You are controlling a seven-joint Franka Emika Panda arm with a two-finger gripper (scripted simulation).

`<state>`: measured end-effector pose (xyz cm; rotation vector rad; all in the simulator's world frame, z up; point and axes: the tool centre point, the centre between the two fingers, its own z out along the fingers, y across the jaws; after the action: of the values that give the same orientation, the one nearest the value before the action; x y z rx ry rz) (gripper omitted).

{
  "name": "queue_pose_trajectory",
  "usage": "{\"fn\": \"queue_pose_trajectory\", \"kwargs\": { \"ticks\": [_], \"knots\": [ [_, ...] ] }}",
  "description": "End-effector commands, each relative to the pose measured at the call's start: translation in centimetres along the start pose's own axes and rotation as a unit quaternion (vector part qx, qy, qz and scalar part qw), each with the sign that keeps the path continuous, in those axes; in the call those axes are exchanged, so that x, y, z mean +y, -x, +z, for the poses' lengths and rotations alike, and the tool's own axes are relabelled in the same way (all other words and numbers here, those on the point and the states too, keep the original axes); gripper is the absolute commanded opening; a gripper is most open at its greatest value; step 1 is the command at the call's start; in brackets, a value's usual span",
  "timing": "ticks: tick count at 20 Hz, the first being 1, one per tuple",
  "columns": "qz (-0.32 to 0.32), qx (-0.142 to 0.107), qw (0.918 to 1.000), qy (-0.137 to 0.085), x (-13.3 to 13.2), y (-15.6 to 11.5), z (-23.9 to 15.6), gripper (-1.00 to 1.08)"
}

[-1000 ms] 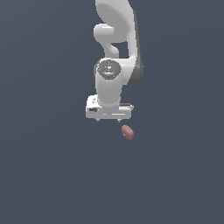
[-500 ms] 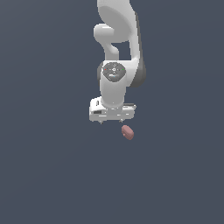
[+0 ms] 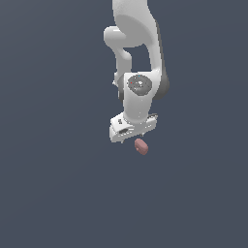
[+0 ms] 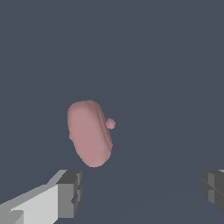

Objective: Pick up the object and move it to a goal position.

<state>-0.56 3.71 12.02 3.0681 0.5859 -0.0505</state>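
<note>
While hand [image 4: 140, 192] gapes wide, object [image 4: 89, 133] unheld; plain grey floor [image 3: 58, 193]

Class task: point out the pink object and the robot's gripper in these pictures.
pink object [image 4: 89, 133]: wrist view, middle of its rounded body.
gripper [image 4: 142, 192]: wrist view, gap midway between the open jaws.

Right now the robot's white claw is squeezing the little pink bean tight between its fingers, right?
Not quite. The gripper is open, and the little pink bean is not between its fingers; it sits apart from them, untouched. The wrist view shows the wide gap between the fingers and the bean clear of both.
</note>
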Motion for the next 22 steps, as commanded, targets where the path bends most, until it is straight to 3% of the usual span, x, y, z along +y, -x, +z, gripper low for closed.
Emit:
{"fn": "queue_pose_trajectory", "kwargs": {
  "ticks": [1, 11, 22],
  "knots": [
    [-0.042, 0.004, 0.9991, -0.001, -1.1, -0.6, 0.5, 1.00],
    [-0.146, 0.016, 0.9892, -0.002, -4.1, -1.9, 1.7, 1.00],
    [-0.160, 0.018, 0.9870, -0.003, -4.5, -2.1, 2.4, 1.00]
  ]
}}
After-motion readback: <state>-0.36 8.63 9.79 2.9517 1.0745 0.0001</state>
